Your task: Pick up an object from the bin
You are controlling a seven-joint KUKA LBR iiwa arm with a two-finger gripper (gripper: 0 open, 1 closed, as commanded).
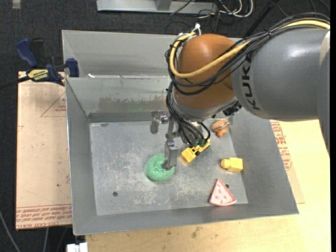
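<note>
Clock reference: 12 o'clock points to the bin's far wall at the top of the camera view, and 3 o'clock points to the side the arm enters from.
Bin: a grey metal bin (105,156) with sloping walls and a scuffed flat floor that has a few loose things scattered on it.
Arm: the grey arm comes in from 3 o'clock. Its rounded orange wrist cover, looped with yellow and black cables, hangs over the far half of the floor.
Gripper: the gripper (169,164) points straight down, a little toward 9 o'clock of the floor's middle, with its tip at the hollow of the green thing.
Claw state: cannot tell whether it is spread or pressed together, or whether it pinches anything.
Task's thing: a green ring-shaped lump of soft material (155,170) lies on the floor directly under the gripper and touches its tip.
Nearest neighbour: a small yellow plastic toy vehicle with dark parts (194,151) is just beside the green lump at its 2 o'clock, partly under the wrist.
Yellow block: a small yellow plastic block (232,165) lies at 3 o'clock on the floor, apart from the rest.
Pink wedge: a pink triangular slice-shaped toy with dark specks (222,194) lies flat at 5 o'clock, near the front wall.
Orange piece: a small rounded orange-and-pale object (220,126) sits at 2 o'clock, at the edge of the wrist cover, and its kind is unclear.
</note>
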